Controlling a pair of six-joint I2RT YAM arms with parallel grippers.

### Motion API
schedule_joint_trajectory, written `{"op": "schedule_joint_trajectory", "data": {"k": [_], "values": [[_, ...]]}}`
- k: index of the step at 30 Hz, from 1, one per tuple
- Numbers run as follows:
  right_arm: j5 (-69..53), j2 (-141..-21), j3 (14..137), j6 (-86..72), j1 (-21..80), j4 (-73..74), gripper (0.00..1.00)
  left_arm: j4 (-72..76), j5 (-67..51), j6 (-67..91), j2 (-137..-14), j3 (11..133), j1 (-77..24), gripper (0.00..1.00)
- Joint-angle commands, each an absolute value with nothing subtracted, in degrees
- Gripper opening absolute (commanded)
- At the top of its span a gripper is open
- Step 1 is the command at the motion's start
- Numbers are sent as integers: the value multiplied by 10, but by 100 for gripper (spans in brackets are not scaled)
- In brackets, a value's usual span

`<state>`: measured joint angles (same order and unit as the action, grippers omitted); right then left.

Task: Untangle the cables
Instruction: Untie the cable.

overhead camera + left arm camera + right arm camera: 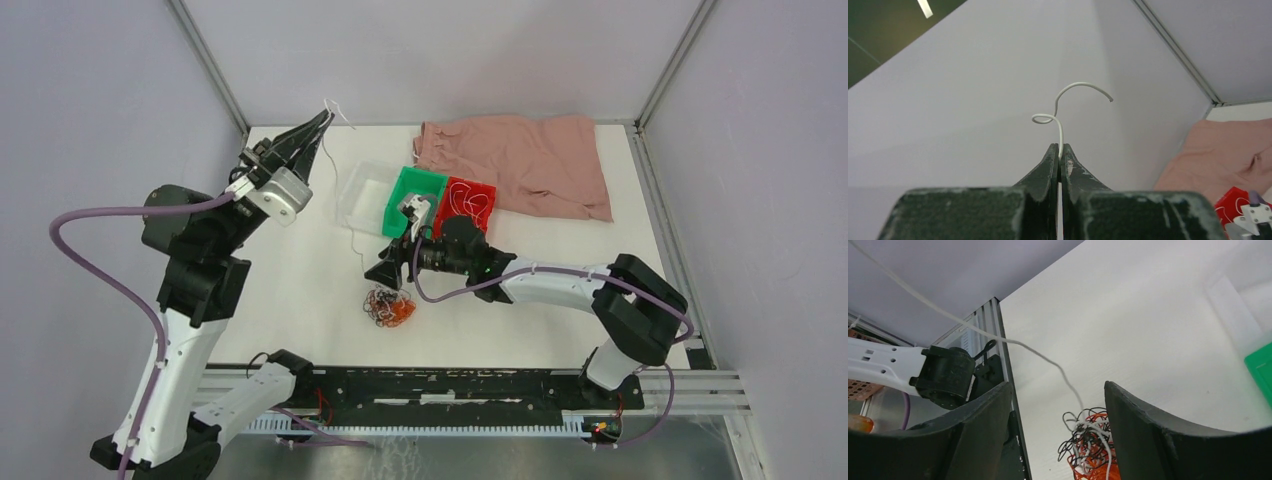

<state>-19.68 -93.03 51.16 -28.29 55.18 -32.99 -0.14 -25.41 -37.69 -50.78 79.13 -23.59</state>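
Left wrist cam: left gripper (1060,152) pinched tight on one white cable (1060,131), curly end poking past the tips. The right wrist cam shows a white strand running into the tangle (1089,452) on the table (1148,315), right below the wide-open, empty right gripper (1057,386).

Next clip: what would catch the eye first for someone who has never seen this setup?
The left gripper, raised high over the far left of the white table, is shut on a thin white wire that trails down into a small tangle of black, white and orange wires near the table's middle. The right gripper hangs open close to that tangle. A crumpled pink cloth lies at the far right.
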Motion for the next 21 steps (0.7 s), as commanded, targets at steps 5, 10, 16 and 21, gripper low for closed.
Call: {"op": "schedule_joint_trajectory", "data": {"k": [5,10,16,21], "values": [[-262,-952,564,-276,546,-333,71,-29,-263,-349,-506,786,-236,3],[-286,-979,568,-278,547,-344,71,-32,-259,-359,-508,790,-236,3],[-251,-1021,597,-250,547,-306,73,-32,-259,-358,-518,815,-235,3],[-266,-1071,637,-261,549,-321,67,-36,-249,-366,-519,824,-235,3]]}}
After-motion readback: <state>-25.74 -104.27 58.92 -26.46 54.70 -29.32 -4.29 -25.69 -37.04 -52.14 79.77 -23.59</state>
